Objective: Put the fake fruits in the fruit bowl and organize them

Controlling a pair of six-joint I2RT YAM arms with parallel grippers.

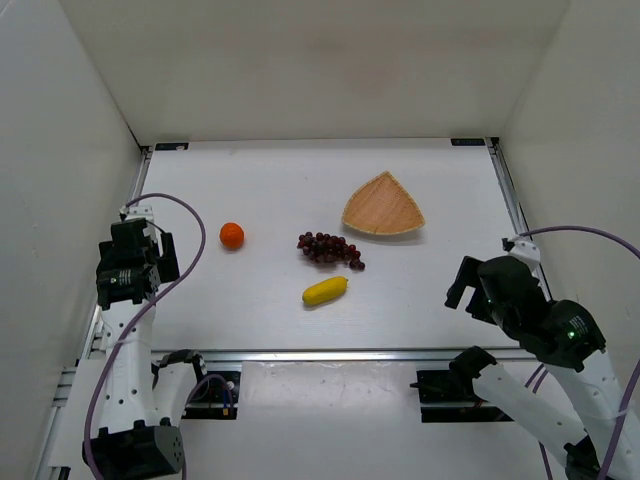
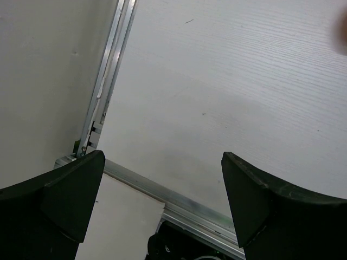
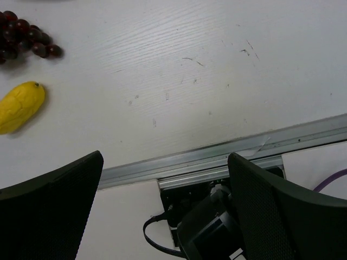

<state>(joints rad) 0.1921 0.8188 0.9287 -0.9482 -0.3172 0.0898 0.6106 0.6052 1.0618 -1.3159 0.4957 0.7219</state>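
Three plastic fruits lie outside the fan-shaped, wood-grained fruit bowl [image 1: 384,207], all to its left: the knobbly grape bunch [image 1: 329,249] nearest, the smooth yellow lemon [image 1: 325,291] below it, the round orange [image 1: 232,235] farthest. The right wrist view crops the grapes and lemon. The left gripper [image 2: 162,157] and right gripper [image 3: 165,157] hang with jaws spread, empty.

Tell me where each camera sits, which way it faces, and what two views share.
Top external: above and behind the robot, looking down at table, bowl, orange, grapes, lemon; left arm and right arm show.
Left wrist: looks down at bare table and rail; left gripper open.
Right wrist: looks down at rail, lemon, grapes; right gripper open.
Shared, top and right wrist: lemon, grapes.
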